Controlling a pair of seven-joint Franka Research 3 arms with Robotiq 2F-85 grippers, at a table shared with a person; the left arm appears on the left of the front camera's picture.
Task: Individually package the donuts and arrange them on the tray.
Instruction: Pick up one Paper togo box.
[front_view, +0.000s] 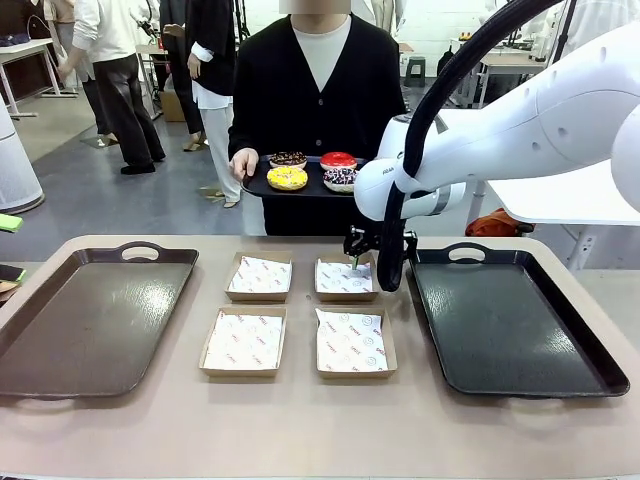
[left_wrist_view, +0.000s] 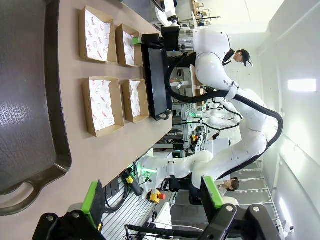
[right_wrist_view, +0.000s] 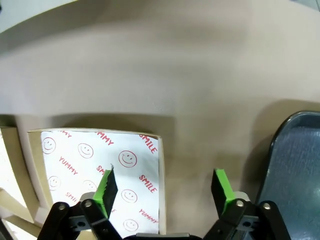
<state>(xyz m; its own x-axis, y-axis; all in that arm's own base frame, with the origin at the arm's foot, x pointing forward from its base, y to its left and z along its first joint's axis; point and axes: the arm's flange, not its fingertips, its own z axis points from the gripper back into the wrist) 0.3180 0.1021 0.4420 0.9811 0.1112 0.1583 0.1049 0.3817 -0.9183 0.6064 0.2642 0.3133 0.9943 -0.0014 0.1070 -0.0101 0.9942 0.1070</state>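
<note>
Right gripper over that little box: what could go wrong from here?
1. The right gripper straddles a side wall of the far-right box; closing could crush the cardboard or snag its paper liner.
2. That box sits close to the right tray; a tug could knock it against the rim.

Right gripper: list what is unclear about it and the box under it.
- Front view: right gripper too small and partly behind the arm's black cable to tell whether it touches the far right cardboard box.
- Right wrist view: that box's near part cut off by the bottom edge and the gripper's body.
</note>
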